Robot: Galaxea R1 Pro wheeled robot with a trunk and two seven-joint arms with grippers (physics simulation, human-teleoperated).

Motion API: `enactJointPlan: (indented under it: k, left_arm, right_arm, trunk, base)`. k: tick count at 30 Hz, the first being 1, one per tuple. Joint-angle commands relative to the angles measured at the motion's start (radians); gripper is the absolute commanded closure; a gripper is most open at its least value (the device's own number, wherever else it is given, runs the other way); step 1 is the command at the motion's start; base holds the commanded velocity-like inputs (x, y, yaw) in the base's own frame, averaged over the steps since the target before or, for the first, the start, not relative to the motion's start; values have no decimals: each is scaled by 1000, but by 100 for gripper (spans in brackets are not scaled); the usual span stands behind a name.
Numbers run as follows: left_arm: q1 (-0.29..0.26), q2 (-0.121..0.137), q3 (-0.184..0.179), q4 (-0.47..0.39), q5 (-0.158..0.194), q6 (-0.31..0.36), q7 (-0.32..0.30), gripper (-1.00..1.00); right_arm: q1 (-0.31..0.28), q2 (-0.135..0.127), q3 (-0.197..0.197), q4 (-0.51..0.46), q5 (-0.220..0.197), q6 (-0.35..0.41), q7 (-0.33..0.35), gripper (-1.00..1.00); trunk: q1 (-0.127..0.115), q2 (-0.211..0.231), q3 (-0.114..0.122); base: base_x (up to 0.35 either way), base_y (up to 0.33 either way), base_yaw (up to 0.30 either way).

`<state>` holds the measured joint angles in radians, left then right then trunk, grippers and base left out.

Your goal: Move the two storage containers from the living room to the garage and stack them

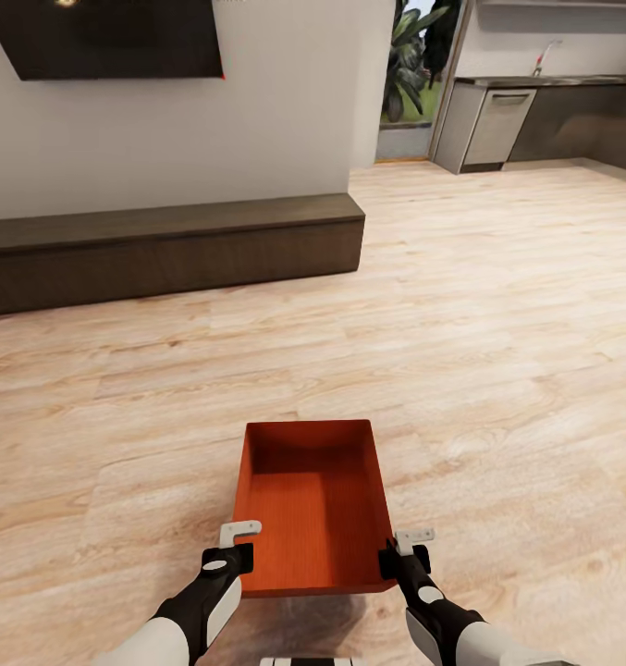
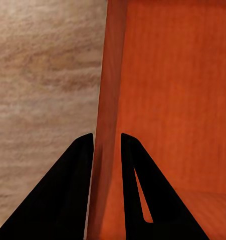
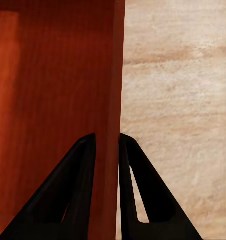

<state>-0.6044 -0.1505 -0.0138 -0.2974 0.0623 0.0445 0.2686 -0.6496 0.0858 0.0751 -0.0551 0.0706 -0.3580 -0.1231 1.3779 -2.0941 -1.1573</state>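
Observation:
One orange-red open-top storage container hangs just in front of me, a little above the pale wood-plank floor of the living room, with a shadow beneath its near edge. My left gripper is shut on its left wall near the near corner. My right gripper is shut on its right wall. In the left wrist view the black fingers straddle the container wall, one inside and one outside. The right wrist view shows the same pinch on the container. The bin is empty.
A long low dark-brown cabinet runs along the white wall ahead on the left, under a black TV. At the far right a kitchen with grey cabinets opens beside a doorway with plants. Open wood floor stretches ahead and to the right.

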Motion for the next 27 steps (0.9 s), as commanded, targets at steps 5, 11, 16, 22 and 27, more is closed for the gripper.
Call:
enactJointPlan:
  k: [5,11,16,22,27]
  left_arm:
    - [0,6,9,-3,-9,6,11,100]
    - [0,6,9,-3,-9,6,11,100]
    - [0,6,9,-3,-9,6,11,100]
    - [0,6,9,-3,-9,6,11,100]
    - [0,6,9,-3,-9,6,11,100]
  right_arm:
    - [0,-1,-25,1,-11,-4,-15,100]
    - [0,-2,-25,1,-11,-4,-15,100]
    - [0,-1,-25,1,-11,-4,-15,100]
    - [0,-1,-25,1,-11,-4,-15,100]
    - [-1,-1,-25,1,-11,-4,-15,100]
  trunk:
    - [-19,35,15]
    - [-42,77,34]
    - [-62,112,50]
    - [-85,154,68]
    - [-104,189,84]
  base:
    - [0,0,0]
    - [0,0,0]
    - [0,0,0]
    - [0,0,0]
    - [0,0,0]
